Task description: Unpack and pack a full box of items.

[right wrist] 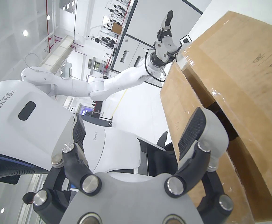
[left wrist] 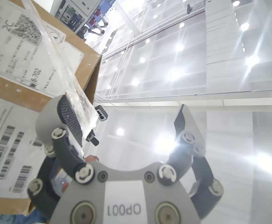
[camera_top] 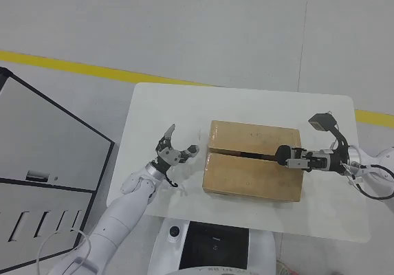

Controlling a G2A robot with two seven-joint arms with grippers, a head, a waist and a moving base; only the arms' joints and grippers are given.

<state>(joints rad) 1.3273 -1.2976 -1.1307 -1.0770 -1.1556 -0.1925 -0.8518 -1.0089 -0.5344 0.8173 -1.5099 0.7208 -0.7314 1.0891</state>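
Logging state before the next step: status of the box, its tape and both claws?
cardboard box: on the table, flaps folded down, dark gap along the seam.
left claw: open, empty, beside the box's labelled end.
right claw: open, empty, one finger at the seam gap.
clear tape: strip looks lifted off the box end, lying against the left claw's pad.

I get bright, even light over the white desk (camera_top: 162,117) with faint shadows; ceiling lamps (left wrist: 173,74) flare strongly in the left wrist view, edges bowed.
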